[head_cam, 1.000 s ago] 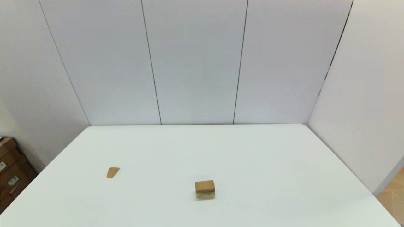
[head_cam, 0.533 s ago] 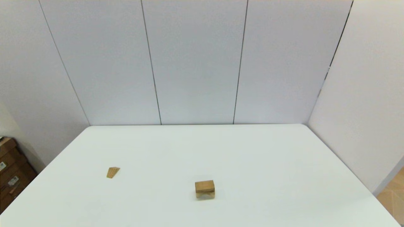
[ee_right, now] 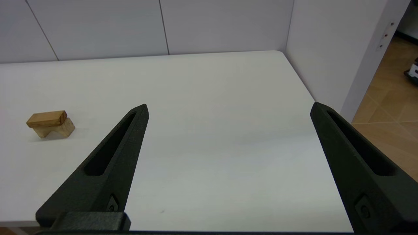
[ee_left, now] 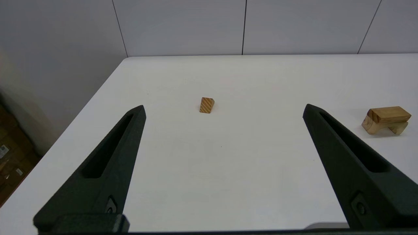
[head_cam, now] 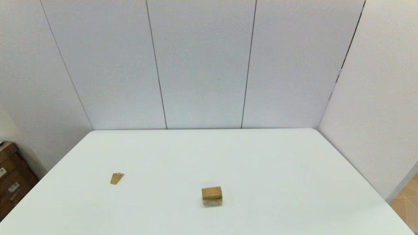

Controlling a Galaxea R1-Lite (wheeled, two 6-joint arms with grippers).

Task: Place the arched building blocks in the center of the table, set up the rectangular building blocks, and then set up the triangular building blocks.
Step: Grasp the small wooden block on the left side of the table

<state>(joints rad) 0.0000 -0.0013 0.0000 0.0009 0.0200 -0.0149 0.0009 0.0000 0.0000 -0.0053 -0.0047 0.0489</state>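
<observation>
On the white table (head_cam: pixel 277 163), the arched block (head_cam: pixel 212 202) stands on its two legs near the front middle, cut-out facing down. The rectangular block (head_cam: pixel 211 192) lies flat on top of it. Both also show in the left wrist view, the arched block (ee_left: pixel 371 125) under the slab (ee_left: pixel 390 114), and in the right wrist view, the arch (ee_right: pixel 62 129) under the slab (ee_right: pixel 47 118). Apart at the left lies the triangular block (head_cam: pixel 117 178), straight ahead of my left gripper (ee_left: pixel 224 107), which is open and empty. My right gripper (ee_right: pixel 229 105) is open and empty too. Both arms are held back at the near edge, outside the head view.
White wall panels close off the table's far side and right side. Brown cardboard boxes (head_cam: pixel 11 182) stand on the floor past the left edge. A strip of wooden floor (ee_right: pixel 388 107) shows beyond the right edge.
</observation>
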